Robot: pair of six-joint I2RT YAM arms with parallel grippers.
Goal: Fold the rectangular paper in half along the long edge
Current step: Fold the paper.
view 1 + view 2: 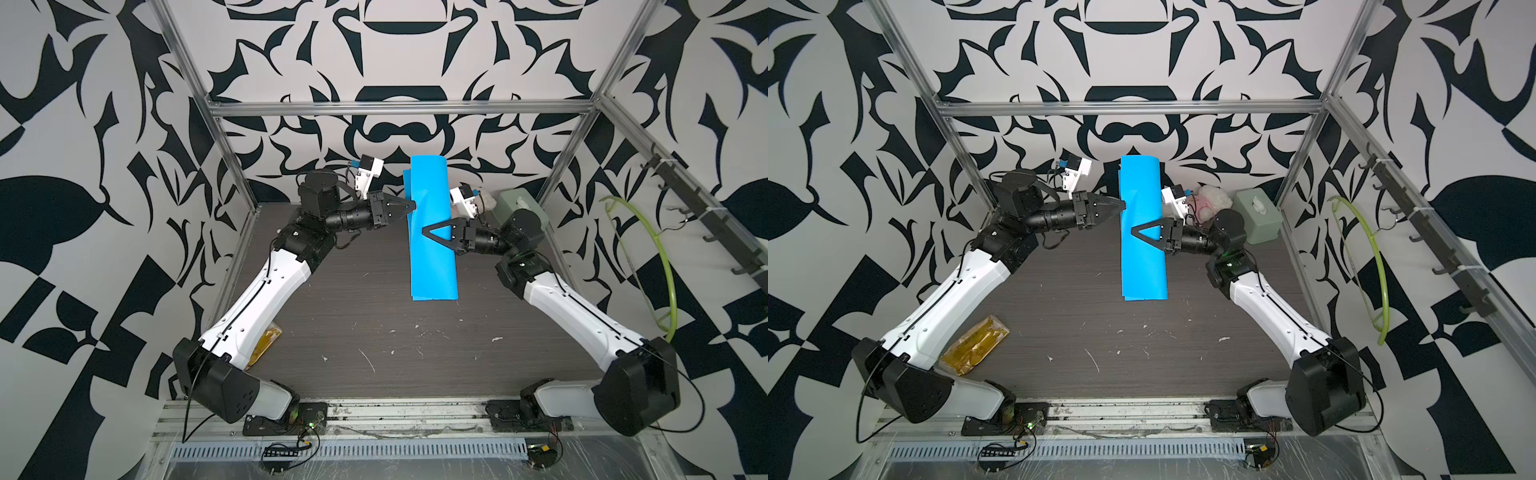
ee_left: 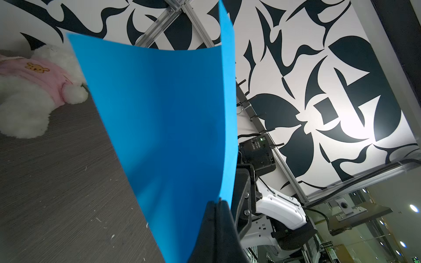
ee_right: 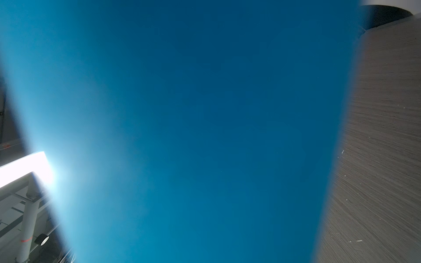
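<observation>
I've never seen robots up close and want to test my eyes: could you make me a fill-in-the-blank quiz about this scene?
The thin sky-blue paper sheet, bent over itself, is pinched at its free edges by the gripper of the robot's ___ arm.
The pale green tissue box sits in the far ___ corner of the dark wood-grain table.
The fluffy white plush toy wears a ___ top.
Missing words: left; right; pink.

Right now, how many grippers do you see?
2. The left gripper pinches an edge of the paper; the right gripper reaches across its middle. None seems hidden.
</observation>
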